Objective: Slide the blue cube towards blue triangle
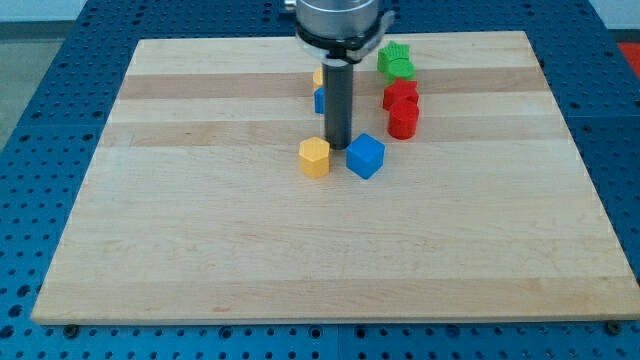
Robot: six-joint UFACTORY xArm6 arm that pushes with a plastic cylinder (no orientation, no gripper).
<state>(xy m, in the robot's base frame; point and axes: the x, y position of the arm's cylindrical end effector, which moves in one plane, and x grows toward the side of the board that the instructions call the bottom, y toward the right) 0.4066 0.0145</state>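
Note:
The blue cube [366, 155] lies near the middle of the wooden board [300, 250]. My tip [338, 146] stands just at the cube's upper left, between it and a yellow hexagonal block [314, 157] on the left. A blue block [319, 99], likely the blue triangle, is mostly hidden behind the rod, above the tip. A yellow block [318, 77] peeks out just above it.
Two red blocks [401, 96] [403, 120] stand to the upper right of the cube. A green block [396, 61] lies above them near the board's top edge. A blue perforated table [50, 120] surrounds the board.

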